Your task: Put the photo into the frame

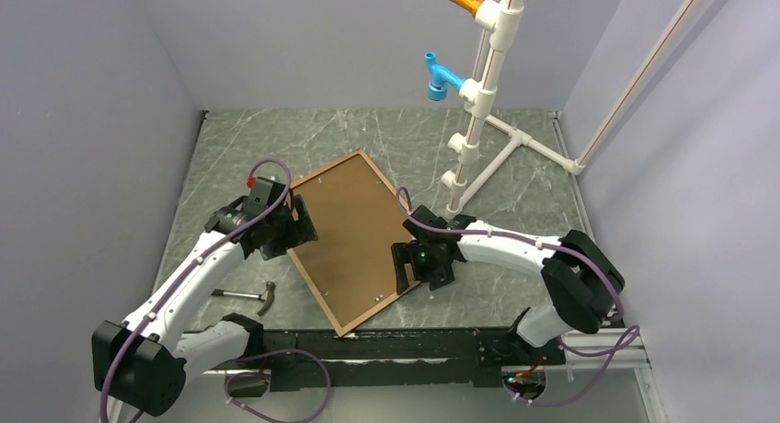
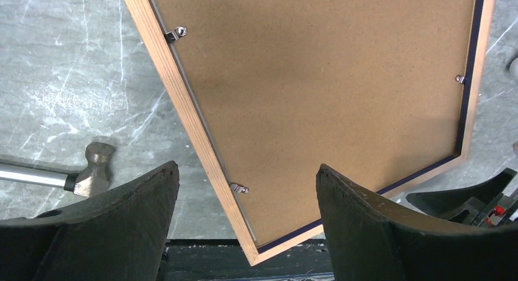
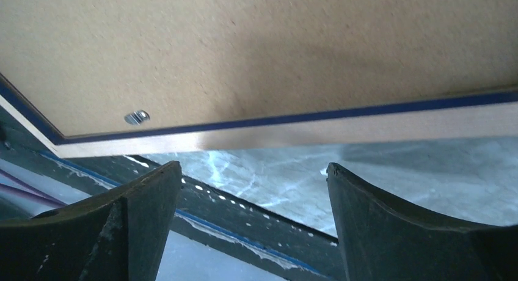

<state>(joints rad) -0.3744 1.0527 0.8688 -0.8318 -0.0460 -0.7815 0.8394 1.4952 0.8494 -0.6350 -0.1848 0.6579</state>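
The frame point(image 1: 317, 294) lies back up and slanted on the marble table, with the brown backing board point(image 1: 354, 230) seated inside its wood rails. The photo does not show in any view. My left gripper point(image 1: 296, 222) is open and empty at the frame's left long rail. In the left wrist view its fingers straddle the rail point(image 2: 183, 104) and board point(image 2: 317, 79) from above. My right gripper point(image 1: 409, 271) is open and empty beside the near short rail. In the right wrist view the rail point(image 3: 342, 129) and its navy inner strip run just ahead of the fingertips.
A hammer point(image 1: 253, 296) lies left of the frame's near corner and also shows in the left wrist view point(image 2: 91, 174). A white pipe stand point(image 1: 478, 101) with blue and orange fittings rises at the back right. The frame's near corner overhangs the black mounting rail point(image 1: 414, 345).
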